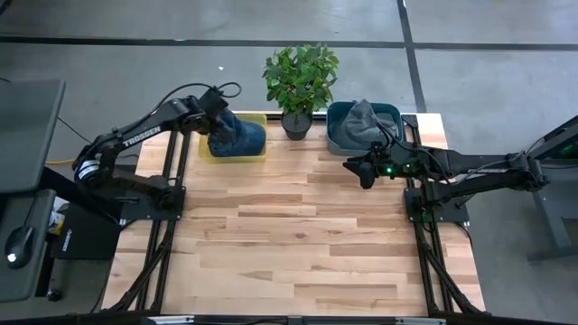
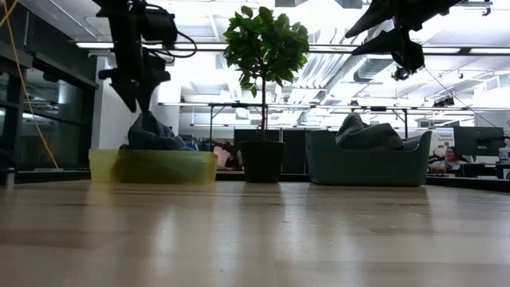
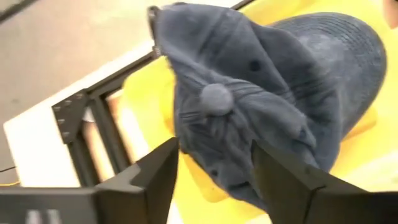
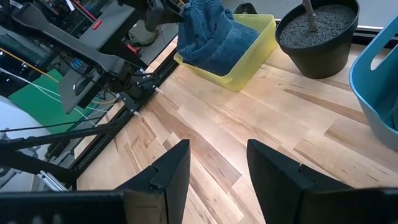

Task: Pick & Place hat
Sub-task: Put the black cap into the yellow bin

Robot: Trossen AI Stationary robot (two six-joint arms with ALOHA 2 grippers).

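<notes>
A blue denim hat (image 1: 237,135) (image 3: 267,93) sits crown-up in a yellow bin (image 1: 233,157) (image 2: 151,167) at the table's far left. My left gripper (image 1: 215,108) (image 3: 214,149) is open just above the hat's (image 2: 153,134) crown, one finger on either side of its top button. I cannot tell whether it touches the cloth. My right gripper (image 1: 358,171) (image 4: 217,146) is open and holds nothing. It hovers over bare table in front of a blue bin (image 1: 395,114) that holds a grey hat (image 1: 361,122) (image 2: 366,134).
A potted plant (image 1: 298,86) (image 2: 263,159) stands between the two bins at the far edge. The wooden tabletop (image 1: 289,244) stretches from the bins to the near edge. Black frame rails (image 1: 172,194) run along both sides of the table.
</notes>
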